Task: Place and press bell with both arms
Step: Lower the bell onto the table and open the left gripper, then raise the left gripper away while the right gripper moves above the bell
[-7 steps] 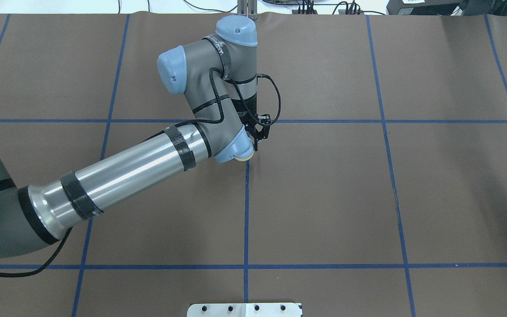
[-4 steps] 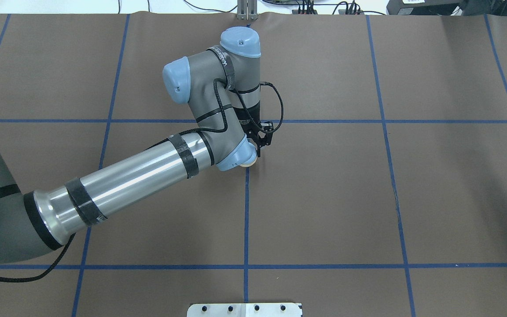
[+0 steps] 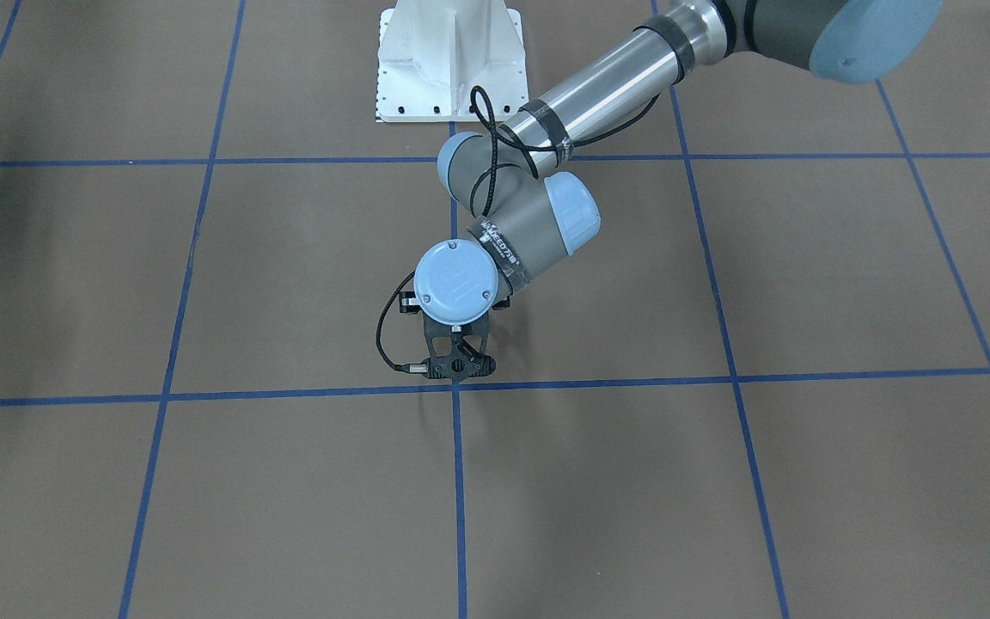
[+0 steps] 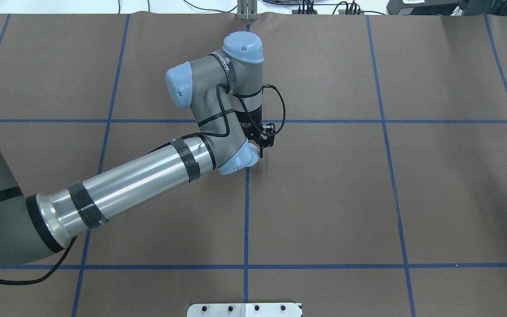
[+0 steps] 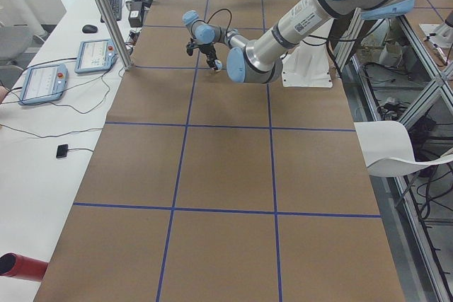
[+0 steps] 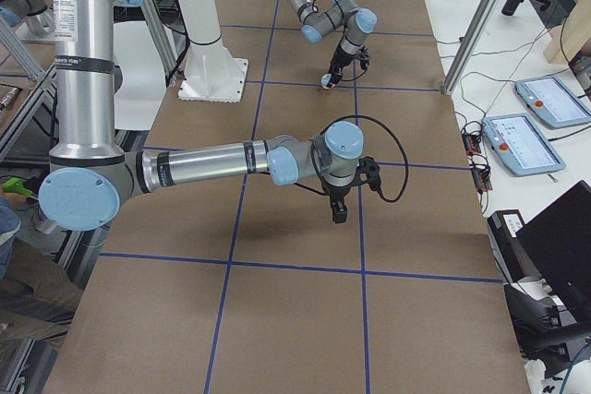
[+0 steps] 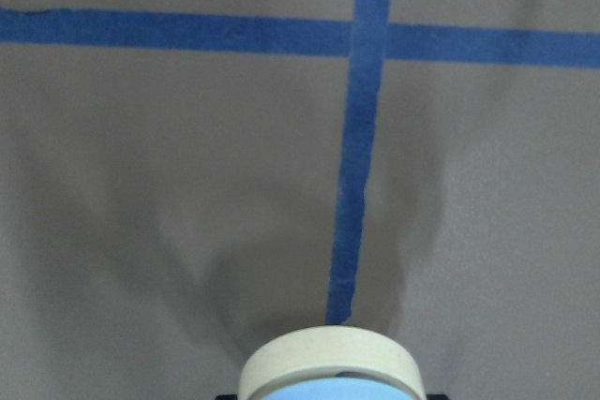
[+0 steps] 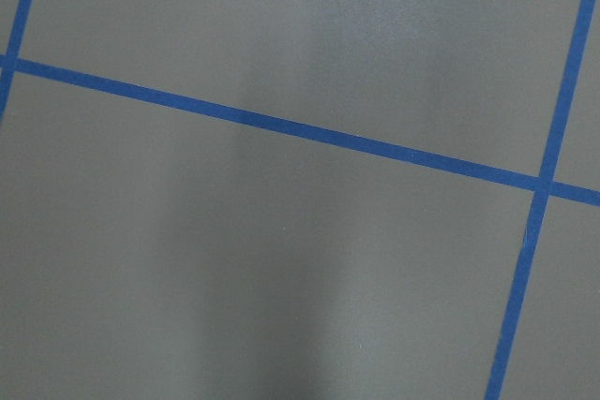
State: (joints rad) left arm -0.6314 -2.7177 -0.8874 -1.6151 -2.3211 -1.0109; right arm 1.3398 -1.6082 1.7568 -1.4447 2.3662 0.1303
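Note:
My left gripper points down near the table's middle, by a crossing of blue tape lines. It is opening at the bell, whose cream base ring shows at the bottom edge of the left wrist view, over its shadow on the brown paper. In the overhead view the gripper shows beside the wrist's blue cap, which hides the bell. The bell is a small pale spot in the exterior right view. My right gripper hangs over the table's right part. I cannot tell whether it is open or shut.
The white bolted pedestal stands at the robot's side of the table. Blue tape lines divide the brown paper into squares. A metal post and control tablets stand along the far side.
My left wrist has moved a little down. The bell's cream base, seen under the wrist cap before, is now hidden in the overhead view.

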